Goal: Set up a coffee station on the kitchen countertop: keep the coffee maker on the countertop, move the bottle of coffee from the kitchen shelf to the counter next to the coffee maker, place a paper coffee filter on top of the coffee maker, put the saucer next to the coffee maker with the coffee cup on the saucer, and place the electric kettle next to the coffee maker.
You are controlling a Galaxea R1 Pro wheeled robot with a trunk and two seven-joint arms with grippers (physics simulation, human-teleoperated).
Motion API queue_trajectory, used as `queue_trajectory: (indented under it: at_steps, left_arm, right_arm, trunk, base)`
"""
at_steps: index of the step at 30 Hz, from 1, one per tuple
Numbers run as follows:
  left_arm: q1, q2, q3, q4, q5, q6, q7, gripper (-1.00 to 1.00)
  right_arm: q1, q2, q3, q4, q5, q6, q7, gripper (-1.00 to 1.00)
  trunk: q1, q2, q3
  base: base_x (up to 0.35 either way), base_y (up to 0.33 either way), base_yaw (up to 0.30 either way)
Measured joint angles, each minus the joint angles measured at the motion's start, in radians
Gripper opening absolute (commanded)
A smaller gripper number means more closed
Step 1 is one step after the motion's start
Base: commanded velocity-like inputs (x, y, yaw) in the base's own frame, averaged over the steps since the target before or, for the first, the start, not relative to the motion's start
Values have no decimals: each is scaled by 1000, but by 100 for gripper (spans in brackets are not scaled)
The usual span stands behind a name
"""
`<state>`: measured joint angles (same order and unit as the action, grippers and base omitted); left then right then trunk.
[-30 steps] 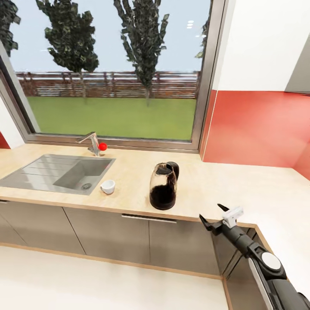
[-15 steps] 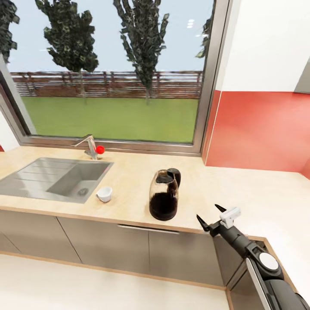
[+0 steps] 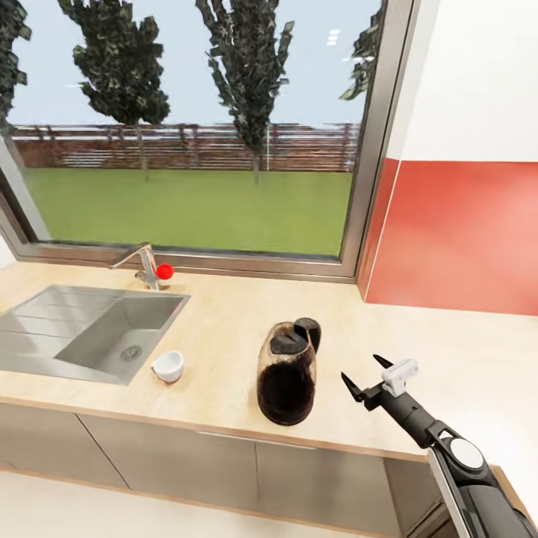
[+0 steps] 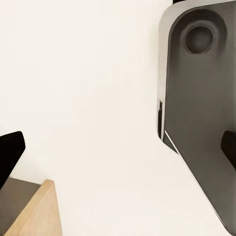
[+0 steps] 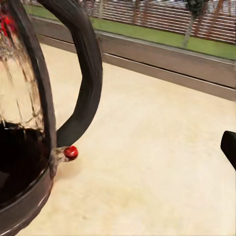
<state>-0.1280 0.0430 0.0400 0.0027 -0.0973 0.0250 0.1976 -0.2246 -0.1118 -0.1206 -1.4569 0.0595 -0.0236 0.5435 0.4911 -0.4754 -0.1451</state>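
Observation:
The electric kettle (image 3: 286, 377), brownish and translucent with a black lid, stands upright on the tan kitchen countertop (image 3: 224, 314) near its front edge. My right gripper (image 3: 360, 368) hovers open just right of it, level with its body. In the right wrist view the kettle's black handle (image 5: 84, 73) and a small red switch (image 5: 71, 152) are close, with one dark fingertip (image 5: 229, 147) beside them. The white coffee cup (image 3: 167, 366) sits upright left of the kettle, by the sink. My left gripper (image 4: 118, 150) hangs open over pale floor. The coffee maker, bottle of coffee, saucer and kitchen shelf are out of view.
A steel sink (image 3: 90, 329) with a faucet (image 3: 142, 265) is set into the counter at the left, below a large window (image 3: 194, 134). A red wall panel (image 3: 463, 239) backs the counter at the right. Grey cabinet fronts (image 3: 187, 463) run below.
The camera has moved closer to the counter, so the kettle and cup look nearer. My right gripper now hangs over the countertop beside the kettle, still open.

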Motion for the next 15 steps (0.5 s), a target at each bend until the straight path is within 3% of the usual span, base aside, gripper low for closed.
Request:
queue_trajectory:
  at_steps: [5,11,15]
  left_arm:
    - [1,0,-1,0,0,0,0,100]
    - [1,-1,-1,0,0,0,0,100]
    - [2,-1,-1,0,0,0,0,100]
  right_arm:
    - [0,-3,-2,17,1,0,14,100]
    - [-8,-36,-15,59,1,1,70,100]
    - [-51,-49,-16,63,1,17,75,100]
  trunk:
    - [0,0,0]
    - [1,0,0]
    - [1,0,0]
  base:
    - [271,0,0]
    - [34,0,0]
    - [4,0,0]
